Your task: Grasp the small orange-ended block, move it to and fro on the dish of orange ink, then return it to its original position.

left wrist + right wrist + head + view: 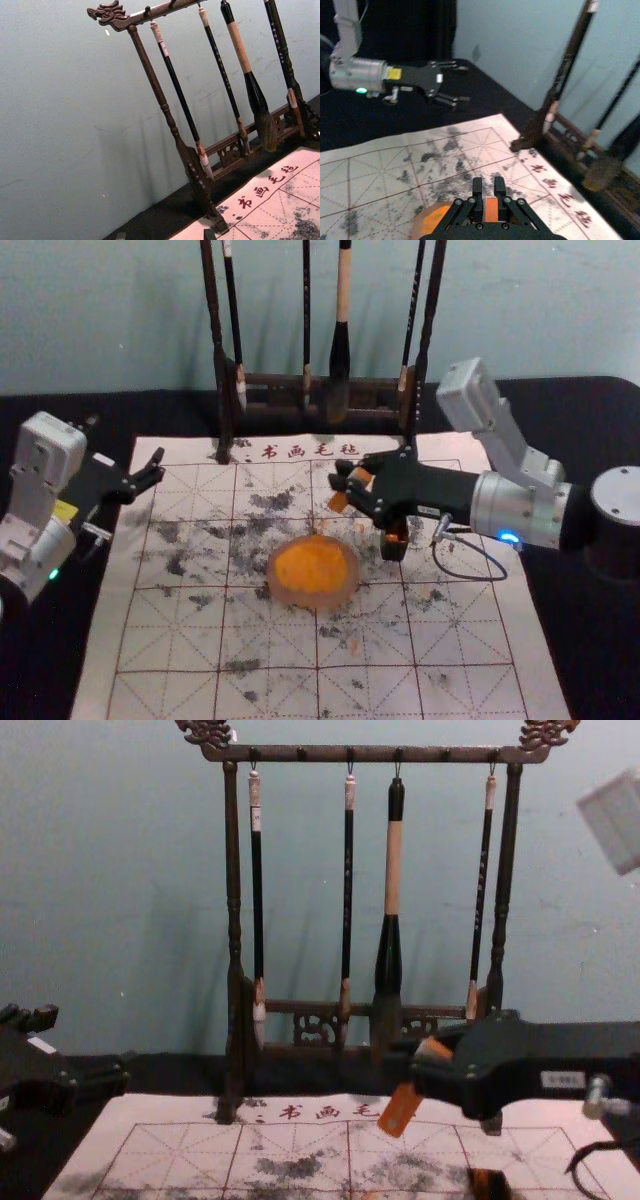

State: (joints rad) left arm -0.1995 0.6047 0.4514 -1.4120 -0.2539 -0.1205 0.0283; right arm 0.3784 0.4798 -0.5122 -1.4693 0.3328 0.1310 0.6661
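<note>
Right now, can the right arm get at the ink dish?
Likely yes: right gripper holds the block above the mat, just beyond the dish; nothing visible blocks the way, and left gripper sits well clear.

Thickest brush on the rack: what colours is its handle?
Its handle is black at both ends, pale tan between; clearest in chest view.

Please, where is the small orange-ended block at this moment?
The small orange-ended block is in the right gripper, above the mat; in the head view it is beyond the dish of orange ink, slightly to the right.
</note>
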